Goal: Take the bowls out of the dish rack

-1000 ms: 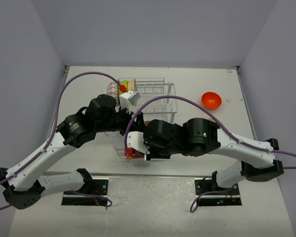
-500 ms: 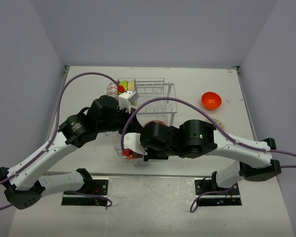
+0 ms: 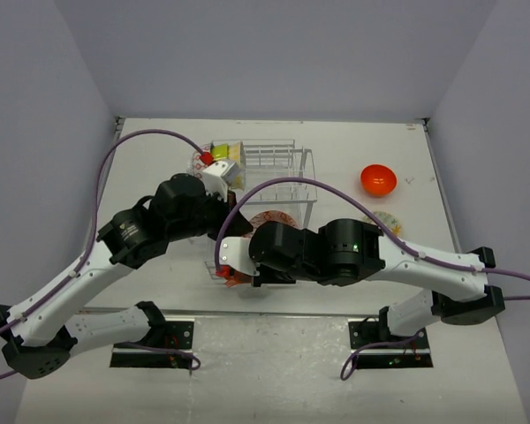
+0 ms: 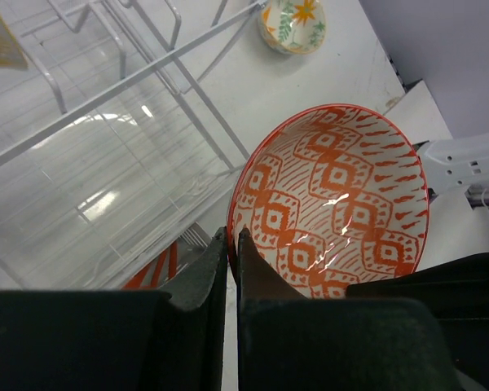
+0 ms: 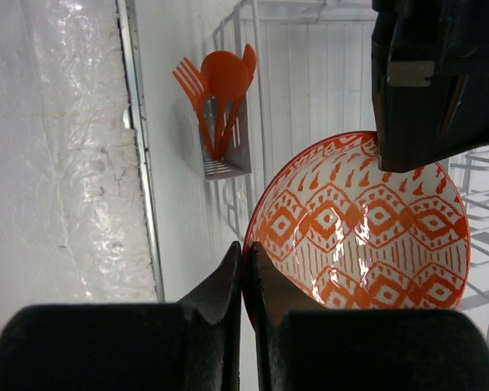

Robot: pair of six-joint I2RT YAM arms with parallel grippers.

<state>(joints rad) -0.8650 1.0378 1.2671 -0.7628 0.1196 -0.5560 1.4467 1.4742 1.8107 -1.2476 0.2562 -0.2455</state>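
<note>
Both grippers hold the red-patterned bowl (image 4: 334,204) (image 5: 367,228) in the air just in front of the dish rack (image 3: 278,163). My left gripper (image 4: 232,244) is shut on one side of its rim. My right gripper (image 5: 246,252) is shut on the rim about a quarter turn round from there. From above, only a sliver of this bowl (image 3: 271,219) shows between the two wrists. A lime green and a cream-yellow bowl (image 3: 225,152) stand in the rack's left end. A plain orange bowl (image 3: 378,179) and a floral bowl (image 3: 387,221) sit on the table to the right.
Orange utensils (image 5: 220,90) stand in the small holder at the rack's front. The rack's white wires (image 4: 147,81) run close to the left of the held bowl. The floral bowl (image 4: 292,24) lies beyond it. Both forearms cross low over the table's near middle.
My left gripper has closed onto the red-patterned bowl's rim. The right arm, still gripping the bowl, has shifted a little to the left.
</note>
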